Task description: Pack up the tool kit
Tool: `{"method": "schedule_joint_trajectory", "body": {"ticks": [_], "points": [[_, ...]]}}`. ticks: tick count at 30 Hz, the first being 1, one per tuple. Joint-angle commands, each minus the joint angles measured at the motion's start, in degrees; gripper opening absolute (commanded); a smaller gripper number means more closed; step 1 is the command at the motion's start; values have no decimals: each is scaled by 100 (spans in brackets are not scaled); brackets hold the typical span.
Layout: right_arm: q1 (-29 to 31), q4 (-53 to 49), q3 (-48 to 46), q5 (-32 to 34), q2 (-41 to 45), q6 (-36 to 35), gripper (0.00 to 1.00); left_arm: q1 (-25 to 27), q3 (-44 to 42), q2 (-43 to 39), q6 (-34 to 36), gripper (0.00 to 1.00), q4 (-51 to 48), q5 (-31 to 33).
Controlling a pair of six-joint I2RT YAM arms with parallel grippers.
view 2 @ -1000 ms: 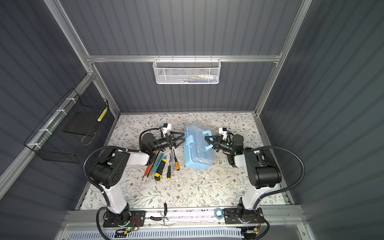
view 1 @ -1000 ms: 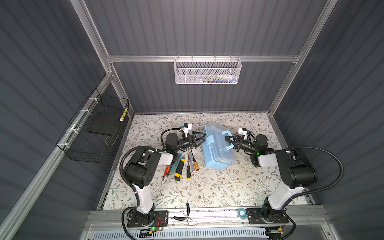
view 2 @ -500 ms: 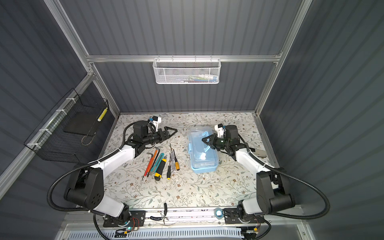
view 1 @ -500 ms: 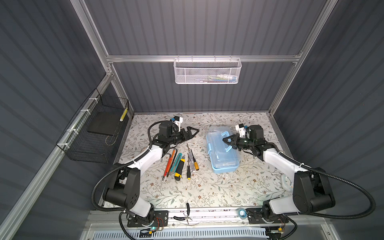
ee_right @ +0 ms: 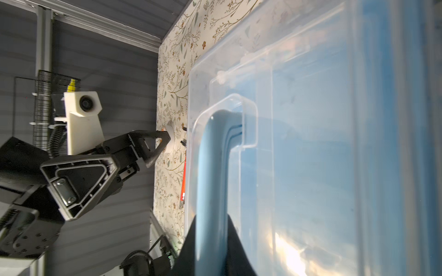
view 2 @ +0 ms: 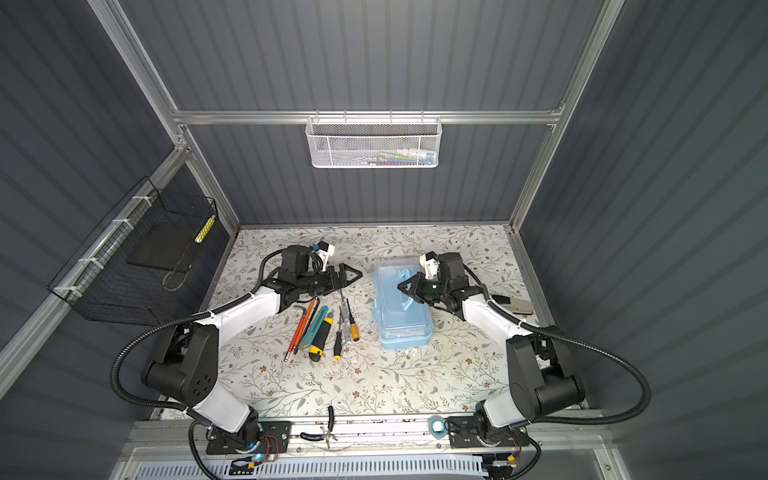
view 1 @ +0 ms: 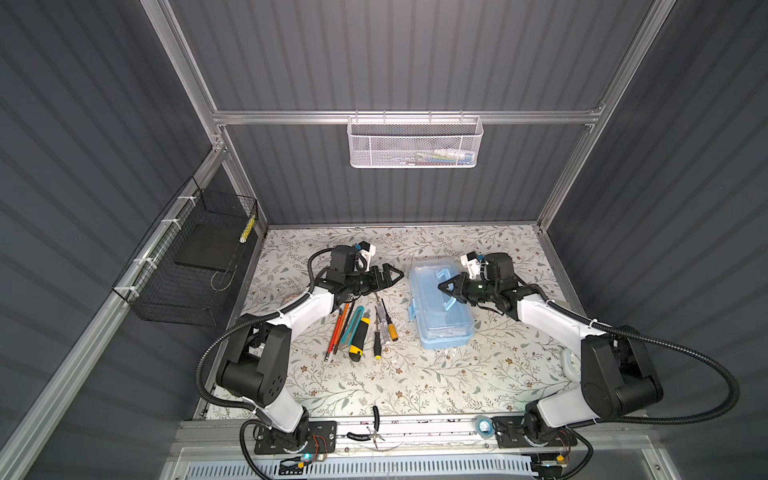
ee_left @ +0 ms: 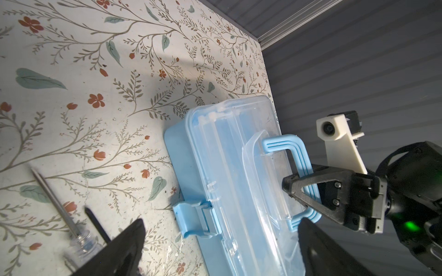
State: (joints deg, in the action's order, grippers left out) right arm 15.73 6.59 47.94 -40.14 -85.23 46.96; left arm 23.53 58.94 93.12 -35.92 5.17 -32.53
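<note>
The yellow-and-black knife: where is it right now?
In both top views the yellow-and-black knife lies on the table left of the blue case, between the teal knife and a small screwdriver.

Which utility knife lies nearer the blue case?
The yellow-black knife; the teal knife lies just beyond it, farther from the case.

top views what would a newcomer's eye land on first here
The light-blue case with its clear lid, mid-table, stands out first, with the right jaws shut on its blue handle. Left of it lies a row of loose tools, and the left jaws stand wide open above the row's far end.
</note>
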Motion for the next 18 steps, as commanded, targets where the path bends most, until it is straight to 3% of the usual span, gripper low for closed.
{"method": "schedule_joint_trajectory", "body": {"ticks": [1,6,18], "points": [[-226,1435,-211,-1198,-68,1147,0,127,256,38,129,100,-16,-69],[-445,2993,-487,-1864,-206,2204,0,283,524,250,107,100,-7,-69],[-509,3009,-453,-2313,-256,2171,0,580,1380,1032,-209,100,322,-298]]}}
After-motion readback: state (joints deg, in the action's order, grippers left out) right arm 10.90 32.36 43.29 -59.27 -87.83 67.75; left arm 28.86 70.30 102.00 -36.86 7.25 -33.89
